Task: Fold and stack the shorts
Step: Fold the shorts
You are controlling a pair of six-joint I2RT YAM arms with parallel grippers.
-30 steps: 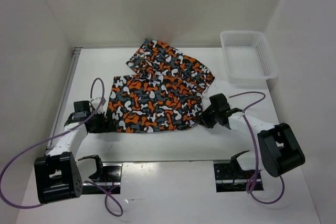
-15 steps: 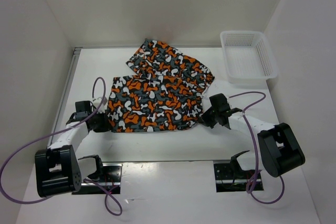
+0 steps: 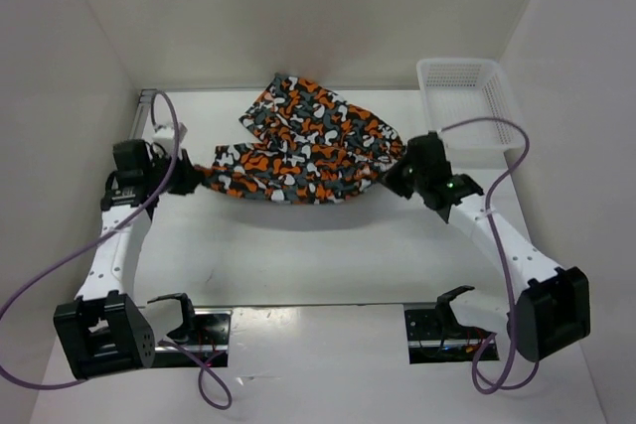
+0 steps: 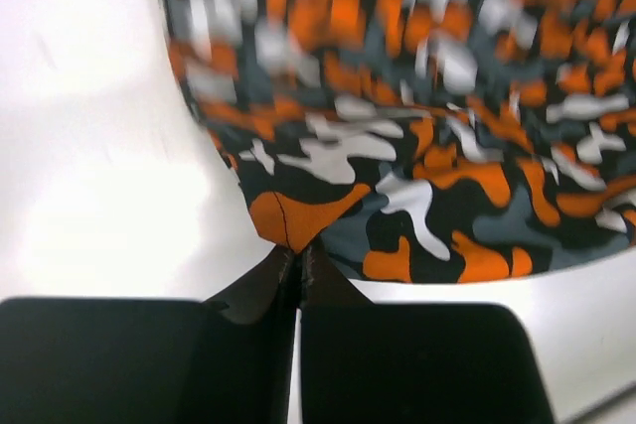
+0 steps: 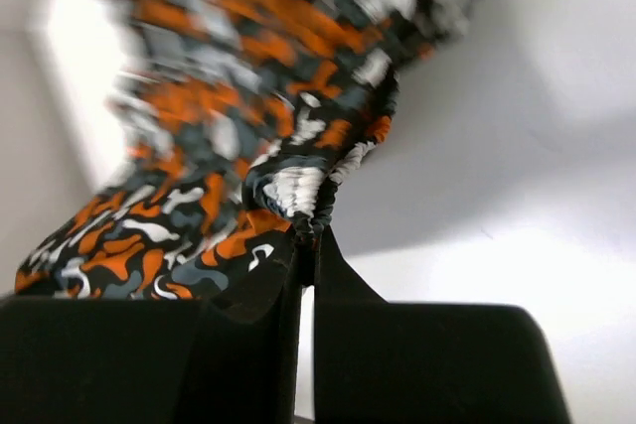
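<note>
The left hand (image 3: 189,178) and the right hand (image 3: 397,178) each pinch an opposite corner of the shorts (image 3: 298,161). The shorts hang stretched between them, above the surface (image 3: 328,255) and left of the basket (image 3: 467,106).

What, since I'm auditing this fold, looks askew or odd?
Nothing looks damaged. The shorts sag between the left gripper and the right gripper, each shut on a near corner, and the far part lies crooked.

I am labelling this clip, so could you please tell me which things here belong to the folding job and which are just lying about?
Job: camouflage shorts; left gripper and right gripper, each shut on an edge of them.
Lying about: white mesh basket.
</note>
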